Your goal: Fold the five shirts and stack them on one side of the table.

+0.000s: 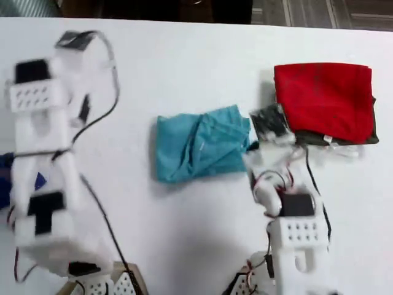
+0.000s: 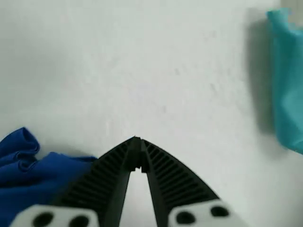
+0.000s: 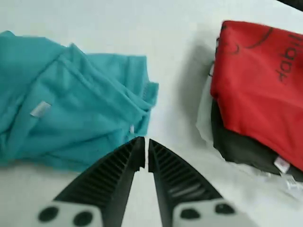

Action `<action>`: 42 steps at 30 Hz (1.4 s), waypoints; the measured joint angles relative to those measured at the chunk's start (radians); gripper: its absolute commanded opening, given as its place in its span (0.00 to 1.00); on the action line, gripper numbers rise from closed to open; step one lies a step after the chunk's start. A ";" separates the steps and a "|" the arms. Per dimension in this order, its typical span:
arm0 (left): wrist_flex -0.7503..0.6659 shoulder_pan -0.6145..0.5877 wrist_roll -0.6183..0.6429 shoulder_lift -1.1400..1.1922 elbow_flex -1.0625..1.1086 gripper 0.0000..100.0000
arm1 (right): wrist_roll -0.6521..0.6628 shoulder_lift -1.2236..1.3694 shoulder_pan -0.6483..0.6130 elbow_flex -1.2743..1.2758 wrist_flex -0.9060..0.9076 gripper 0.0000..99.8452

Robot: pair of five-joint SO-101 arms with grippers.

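Teal shirt point(image 3: 71, 109) just beside right end effector point(image 3: 144, 144), slightly open and empty, left end effector point(image 2: 137, 141) closed, near blue shirt point(image 2: 28, 165)

a plain white table point(image 1: 184, 80) lies under soft, even light. past its far edge are grey floor tiles point(image 1: 319, 12) and a dark shape point(image 1: 153, 9).

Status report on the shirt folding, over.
Left gripper shut, empty. Right gripper slightly open, empty, by teal shirt, not yet stacked. Red shirt tops stack.
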 measured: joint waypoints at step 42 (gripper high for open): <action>-0.878 -0.328 -0.011 -0.704 1.432 0.03 | 0.035 1.370 -0.224 -1.128 0.422 0.02</action>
